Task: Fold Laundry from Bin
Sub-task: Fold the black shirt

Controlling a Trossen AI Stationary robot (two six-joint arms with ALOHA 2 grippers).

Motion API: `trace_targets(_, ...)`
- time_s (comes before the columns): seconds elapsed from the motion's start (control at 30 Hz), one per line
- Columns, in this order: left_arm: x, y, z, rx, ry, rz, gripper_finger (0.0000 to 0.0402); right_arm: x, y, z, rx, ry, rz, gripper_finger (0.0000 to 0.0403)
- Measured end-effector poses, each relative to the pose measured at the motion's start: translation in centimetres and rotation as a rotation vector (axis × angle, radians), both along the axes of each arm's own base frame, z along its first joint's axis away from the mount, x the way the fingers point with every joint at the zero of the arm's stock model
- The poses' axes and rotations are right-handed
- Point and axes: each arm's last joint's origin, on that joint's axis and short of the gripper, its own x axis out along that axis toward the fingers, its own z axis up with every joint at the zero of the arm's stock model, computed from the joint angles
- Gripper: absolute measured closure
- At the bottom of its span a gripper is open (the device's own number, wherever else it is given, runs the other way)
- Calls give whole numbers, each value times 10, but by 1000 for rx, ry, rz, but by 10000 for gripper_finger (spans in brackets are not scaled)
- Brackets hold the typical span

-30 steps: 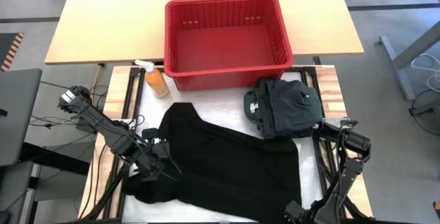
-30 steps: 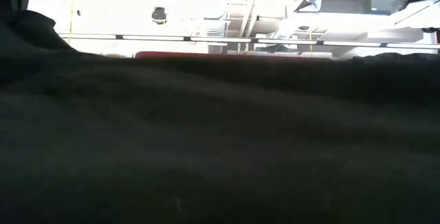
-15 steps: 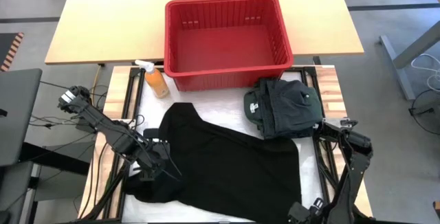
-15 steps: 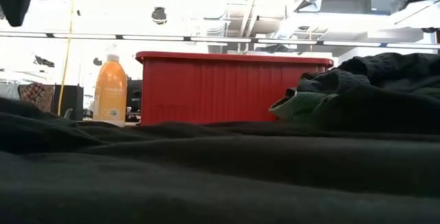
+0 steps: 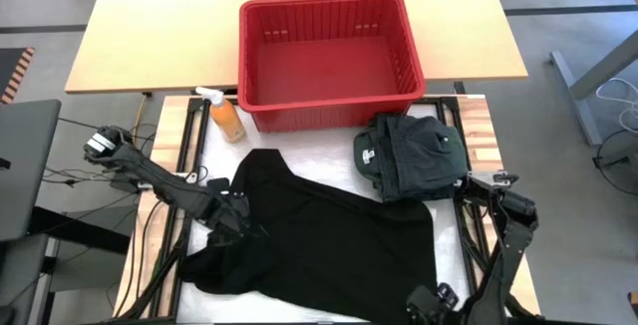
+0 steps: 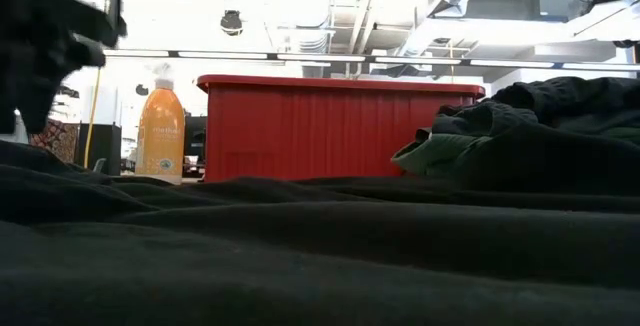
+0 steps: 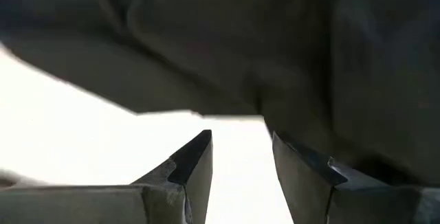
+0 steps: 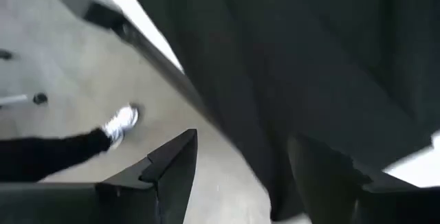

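Observation:
A black garment (image 5: 329, 235) of the laundry lies spread flat on the white tabletop, filling the low view's foreground (image 6: 320, 256). A folded dark green and charcoal pile (image 5: 414, 156) with a small pale label rests beside its far right corner. The red bin (image 5: 324, 2) stands behind both on the far table. My left gripper (image 5: 237, 217) hangs open, pointing down, at the black garment's left edge (image 7: 240, 45), over white tabletop. My right gripper (image 5: 427, 303) stands open at the garment's near right corner (image 8: 309, 59), with nothing between its fingers.
An orange spray bottle (image 5: 227, 118) stands at the bin's near left corner, left of the garment. Wooden slats border the white surface on both sides. In the right wrist view a person's dark trouser leg and white shoe (image 8: 120, 121) show on the floor beyond the table's edge.
The black garment, which stood raised in front of the low camera and hid the bin and bottle, has dropped flat onto the table. My left gripper has come down and shifted slightly toward the far edge, along the garment's left edge. My right gripper has tipped and shifted a little at the near edge.

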Motion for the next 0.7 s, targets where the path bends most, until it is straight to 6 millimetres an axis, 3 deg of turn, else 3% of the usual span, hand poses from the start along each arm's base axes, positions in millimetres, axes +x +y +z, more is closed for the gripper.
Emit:
trace_targets(0.23, 14, 30, -37, 6, -148, 48, 260, 28, -16, 1, -70, -35, 25, 148)
trace_targets(0.43, -2, 68, -67, 15, -62, 132, 260, 52, -29, 2, -115, -81, 30, 148)
trace_targets(0.57, 2, 87, -67, 109, -99, 237, 260, 76, -44, 2, -199, -192, -1, 148)
trace_targets(0.7, 18, 100, -55, 110, -189, 286, 260, 125, -71, -12, -228, -289, 38, 148)
